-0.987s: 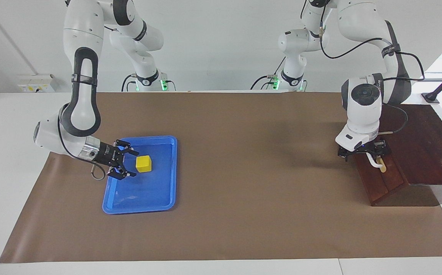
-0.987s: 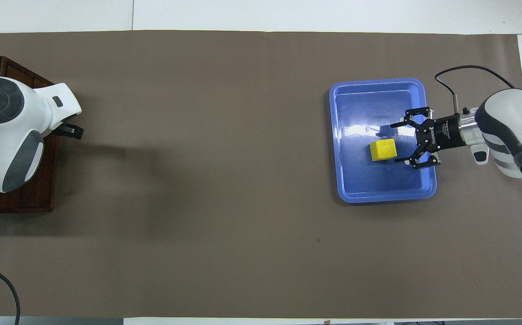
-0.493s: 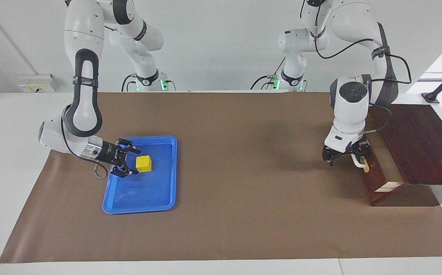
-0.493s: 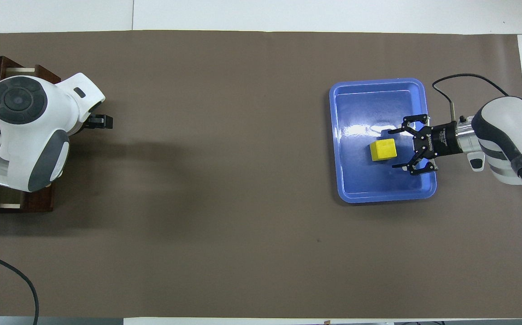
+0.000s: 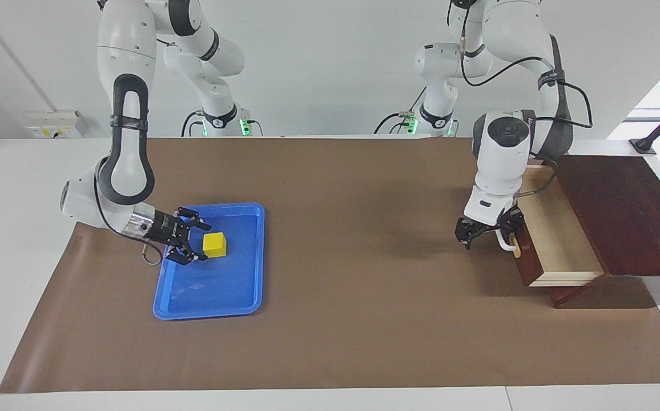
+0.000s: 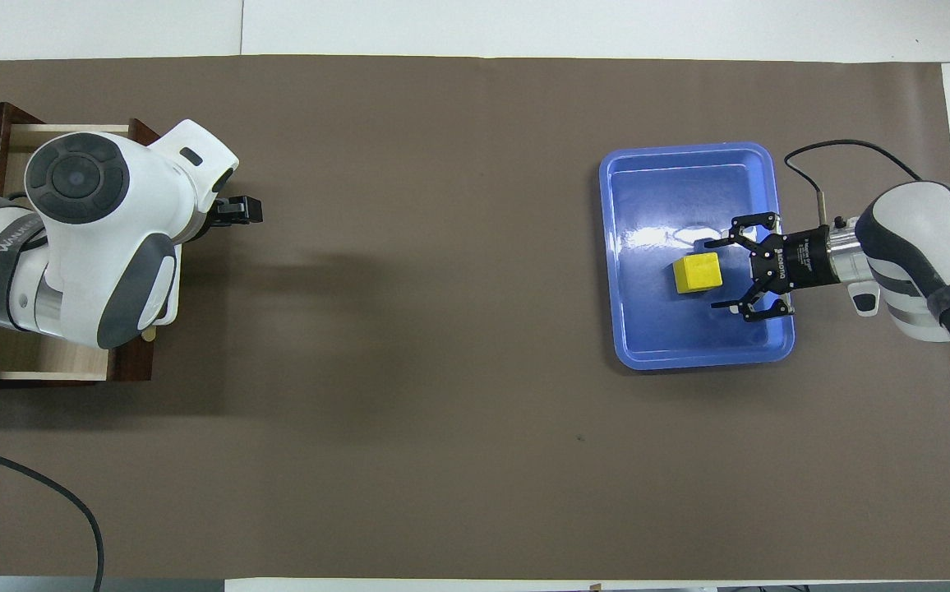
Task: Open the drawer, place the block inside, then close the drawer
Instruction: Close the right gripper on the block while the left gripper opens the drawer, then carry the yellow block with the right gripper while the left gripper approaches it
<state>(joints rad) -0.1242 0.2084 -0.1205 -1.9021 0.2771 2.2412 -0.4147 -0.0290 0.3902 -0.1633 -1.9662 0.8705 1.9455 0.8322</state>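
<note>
Sliding out, the drawer [image 5: 558,240] now shows its pale interior, left gripper [image 5: 498,234] open at its handle [image 5: 506,244]. Right gripper [image 5: 184,242] hovers spread-fingered at the block's [image 5: 214,244] nine o'clock in the facing view, over the blue tray [image 5: 238,285]; grasping comes next.

The left pincer [image 5: 498,233] hangs low near the counter's left-arm end, wrist bent down. The right pincer [image 5: 189,244] reaches sideways, fingers [image 6: 730,241] spread.
</note>
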